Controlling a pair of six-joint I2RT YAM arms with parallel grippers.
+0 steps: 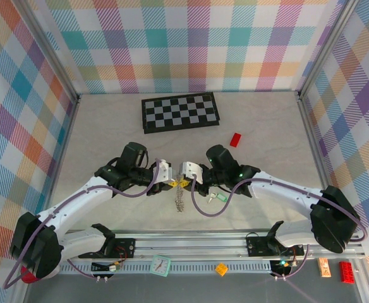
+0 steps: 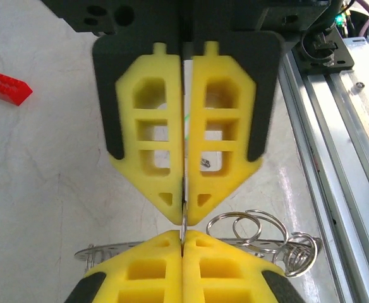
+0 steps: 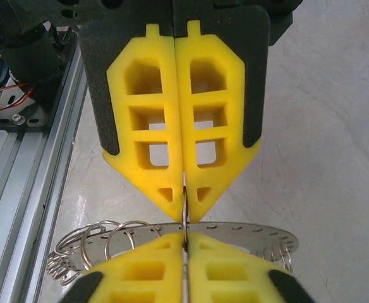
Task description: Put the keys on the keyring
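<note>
My two grippers meet tip to tip over the near middle of the table, the left gripper (image 1: 172,184) facing the right gripper (image 1: 184,182). The left is shut and the right is just opening on one thin wire loop of the keyring (image 1: 179,202), which hangs edge-on just below them. In the left wrist view my left gripper (image 2: 182,237) pinches the loop from below and the right gripper (image 2: 183,218) lets go of it from above; the keyring's wire loops (image 2: 248,228) spread to the right. In the right wrist view the right gripper (image 3: 185,238) is letting go of the same loop before the flat grey keyring (image 3: 254,232). A green-headed key (image 1: 217,197) lies under the right arm.
A black-and-white chequered board (image 1: 180,112) lies at the back. A small red block (image 1: 235,139) sits to its right, seen also as the red block (image 2: 6,88). An aluminium rail (image 1: 235,243) runs along the near edge, with small odds and ends in front of it.
</note>
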